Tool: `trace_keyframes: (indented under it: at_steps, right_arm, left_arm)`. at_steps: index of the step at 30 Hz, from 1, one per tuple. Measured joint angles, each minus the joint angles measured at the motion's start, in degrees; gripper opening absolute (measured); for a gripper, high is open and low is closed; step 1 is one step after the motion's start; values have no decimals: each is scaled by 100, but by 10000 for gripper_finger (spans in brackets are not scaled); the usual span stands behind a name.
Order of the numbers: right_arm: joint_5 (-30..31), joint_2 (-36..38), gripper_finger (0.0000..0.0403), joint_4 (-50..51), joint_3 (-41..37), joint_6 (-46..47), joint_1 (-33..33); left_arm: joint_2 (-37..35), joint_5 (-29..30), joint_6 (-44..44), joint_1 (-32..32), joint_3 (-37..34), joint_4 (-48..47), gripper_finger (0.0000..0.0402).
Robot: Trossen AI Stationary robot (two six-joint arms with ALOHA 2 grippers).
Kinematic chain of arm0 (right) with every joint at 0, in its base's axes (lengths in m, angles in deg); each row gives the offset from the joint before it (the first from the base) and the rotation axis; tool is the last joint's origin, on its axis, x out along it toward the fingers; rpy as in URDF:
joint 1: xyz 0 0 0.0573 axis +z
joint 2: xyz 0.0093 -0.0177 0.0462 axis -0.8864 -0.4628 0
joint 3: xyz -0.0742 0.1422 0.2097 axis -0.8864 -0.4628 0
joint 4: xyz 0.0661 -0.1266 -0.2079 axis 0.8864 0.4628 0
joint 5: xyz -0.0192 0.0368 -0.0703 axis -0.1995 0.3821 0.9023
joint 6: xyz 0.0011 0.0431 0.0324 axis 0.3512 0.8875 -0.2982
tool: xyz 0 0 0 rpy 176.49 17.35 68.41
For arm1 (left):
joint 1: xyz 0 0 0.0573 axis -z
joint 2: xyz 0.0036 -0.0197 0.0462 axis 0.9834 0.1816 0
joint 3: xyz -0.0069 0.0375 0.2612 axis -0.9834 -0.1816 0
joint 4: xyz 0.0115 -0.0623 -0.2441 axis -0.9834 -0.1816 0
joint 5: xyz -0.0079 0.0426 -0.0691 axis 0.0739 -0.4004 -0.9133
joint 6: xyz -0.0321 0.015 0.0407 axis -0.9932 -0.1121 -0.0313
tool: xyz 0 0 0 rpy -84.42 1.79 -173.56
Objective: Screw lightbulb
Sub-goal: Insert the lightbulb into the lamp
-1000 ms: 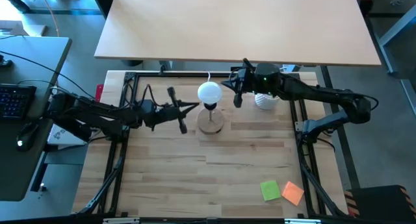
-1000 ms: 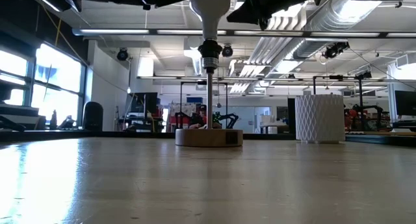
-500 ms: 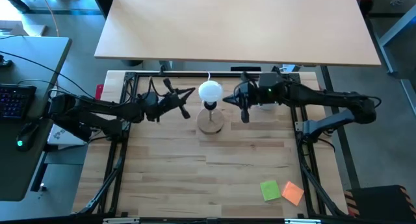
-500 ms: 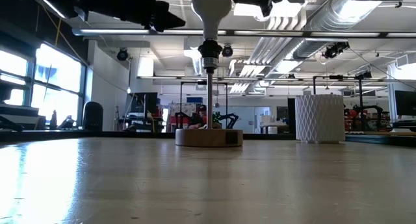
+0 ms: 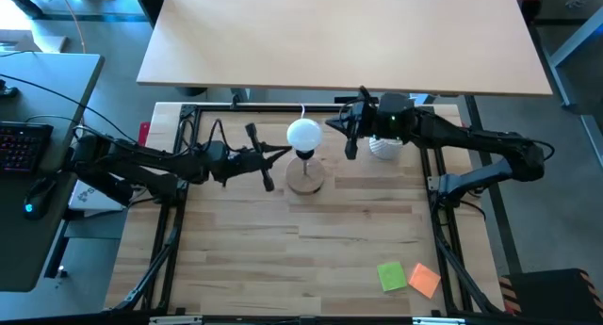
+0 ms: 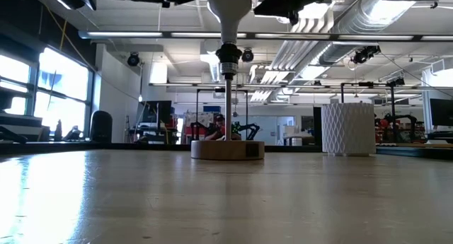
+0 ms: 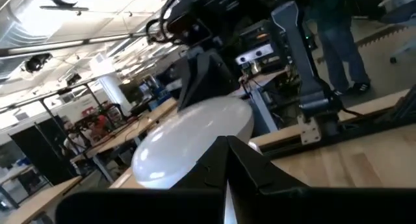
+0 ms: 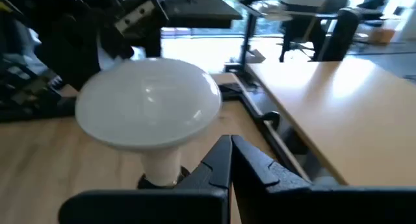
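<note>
Risk lay left of the lightbulb point(image 5: 303, 134), seated in the lamp base point(image 5: 305, 177), where the closed, empty left gripper point(image 5: 280, 155) might knock it, while the right gripper point(image 5: 332, 124), also closed and empty, crowded its right.

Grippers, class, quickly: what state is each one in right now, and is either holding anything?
Left gripper: shut, holding nothing, just left of the lightbulb.
Right gripper: shut, holding nothing, just right of the lightbulb.
</note>
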Motion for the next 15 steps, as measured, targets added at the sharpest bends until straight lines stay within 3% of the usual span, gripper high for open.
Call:
trace_keyframes:
  at_steps: [3,6,10,15]
  right_arm:
    - [-564,-153,0,-237,0,119,-108]
    - [-666,-182,0,-218,0,120,-113]
    - [-619,-51,0,65,7,122,54]
    - [-1002,282,0,714,0,219,404]
  left_arm:
    - [198,-19,45,-24,142,-24,0]
    - [368,81,56,-57,239,3,0]
    - [441,633,154,-62,239,-20,0]
    - [344,1597,360,-97,241,-248,0]
